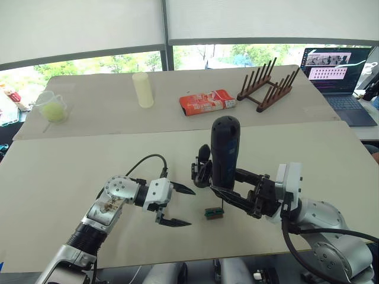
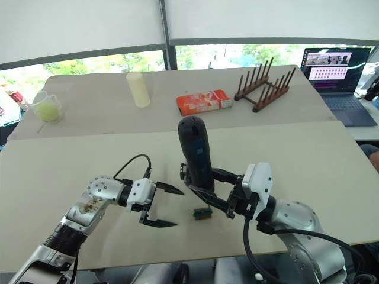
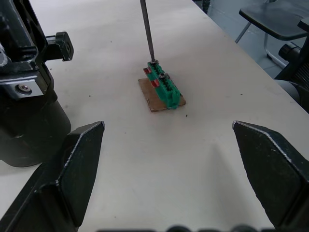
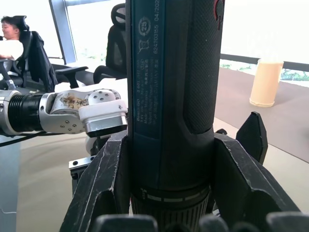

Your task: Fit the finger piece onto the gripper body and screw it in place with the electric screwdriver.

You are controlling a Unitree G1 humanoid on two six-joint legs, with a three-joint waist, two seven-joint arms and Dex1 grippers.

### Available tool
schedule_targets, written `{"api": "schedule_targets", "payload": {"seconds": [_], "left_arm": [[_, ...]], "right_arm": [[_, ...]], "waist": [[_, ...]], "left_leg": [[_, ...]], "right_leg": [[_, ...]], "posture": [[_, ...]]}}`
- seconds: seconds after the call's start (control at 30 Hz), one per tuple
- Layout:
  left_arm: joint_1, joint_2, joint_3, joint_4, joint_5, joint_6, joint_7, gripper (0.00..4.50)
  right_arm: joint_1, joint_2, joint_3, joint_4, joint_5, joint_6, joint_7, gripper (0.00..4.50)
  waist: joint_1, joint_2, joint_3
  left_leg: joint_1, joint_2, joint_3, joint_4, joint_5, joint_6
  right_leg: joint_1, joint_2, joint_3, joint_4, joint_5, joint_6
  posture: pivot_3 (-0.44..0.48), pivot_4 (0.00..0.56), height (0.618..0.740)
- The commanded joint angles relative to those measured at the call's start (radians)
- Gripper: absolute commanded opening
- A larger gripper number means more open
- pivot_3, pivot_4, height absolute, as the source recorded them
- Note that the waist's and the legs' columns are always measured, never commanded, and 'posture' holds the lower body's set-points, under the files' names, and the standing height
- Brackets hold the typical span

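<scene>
Electric screwdriver [image 2: 195,155], clamped upright in right gripper [image 2: 220,192] jaws, bit on green block [image 1: 214,213]; left gripper [image 1: 176,206] jaws wide.

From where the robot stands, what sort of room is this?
Probably an office or lab used as a test space: pale tables below wide windows with blinds, an open laptop, and black office chairs nearby.

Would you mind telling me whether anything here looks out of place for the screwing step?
The electric screwdriver, held upright by the right gripper, has its bit on the small green block, not the gripper body beside it.
</scene>
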Motion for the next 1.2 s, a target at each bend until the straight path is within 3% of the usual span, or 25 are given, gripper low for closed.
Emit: {"api": "schedule_targets", "payload": {"seconds": [0.03, 1.2], "left_arm": [[-0.009, 0.002, -0.002, -0.022, -0.002, -0.015, -0.005, 4.5], [-0.017, -0.001, -0.001, 0.004, 0.002, -0.04, -0.012, 4.5]], "right_arm": [[-0.01, 0.002, -0.021, -0.053, 0.012, -0.037, 0.0, 1.9], [-0.014, 0.002, -0.025, -0.054, 0.013, -0.038, -0.013, 1.9]], "waist": [[0.0, 0.0, 0.0], [0.0, 0.0, 0.0]], "left_leg": [[0.0, 0.0, 0.0, 0.0, 0.0, 0.0], [0.0, 0.0, 0.0, 0.0, 0.0, 0.0]], "right_leg": [[0.0, 0.0, 0.0, 0.0, 0.0, 0.0], [0.0, 0.0, 0.0, 0.0, 0.0, 0.0]], "posture": [[0.0, 0.15, 0.74], [0.0, 0.15, 0.74]]}}
